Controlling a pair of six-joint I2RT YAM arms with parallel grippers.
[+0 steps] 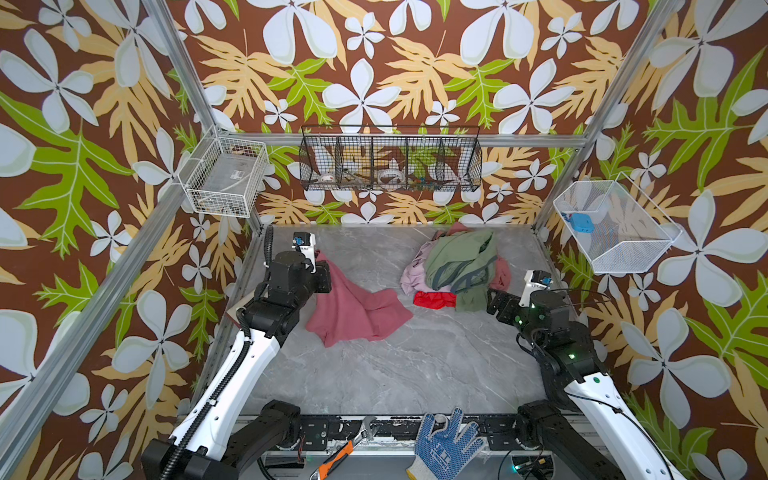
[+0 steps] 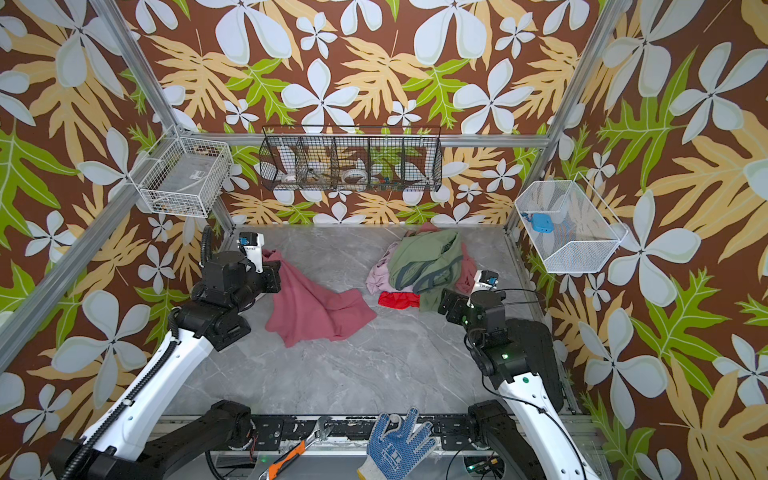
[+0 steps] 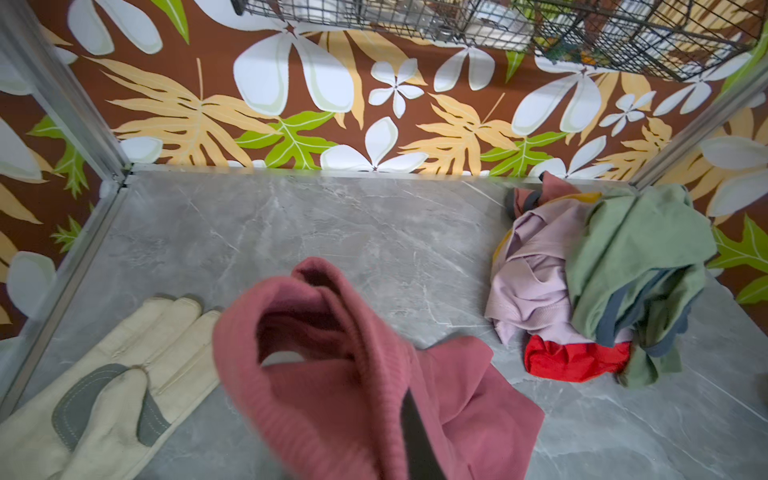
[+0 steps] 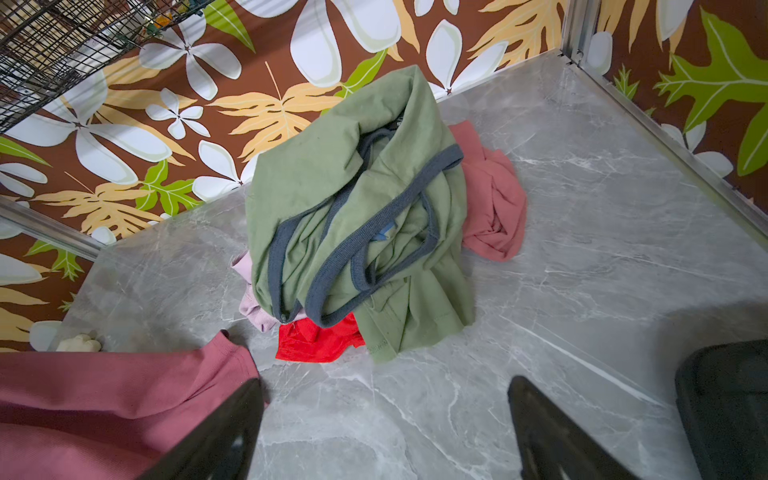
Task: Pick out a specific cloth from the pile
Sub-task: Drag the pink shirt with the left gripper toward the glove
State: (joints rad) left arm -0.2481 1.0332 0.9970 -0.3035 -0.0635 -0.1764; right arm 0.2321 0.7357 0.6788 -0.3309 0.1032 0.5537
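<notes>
in both top views the cloth is seen on the left of the counter, apart from the pile at the far right. one end is gathered up at the left jaws, which are clamped together on it, and the rest is draped down onto the counter, its right corner near the small red cloth. the right jaws are held just beside the pile's near right edge, with nothing touched. in the left wrist view the cloth is bunched close to the lens at the jaws, a beige glove is seen just beside it, and bare counter is shown between it and the pile. in the right wrist view the right jaws are shown wide apart and empty above bare counter; a sage green garment is heaped on top of the pile, with a second pinkish piece tucked at its right side. the picking out is judged largely done, since the cloth is already separated from the pile. only the setting down and release are judged to be left.
</notes>
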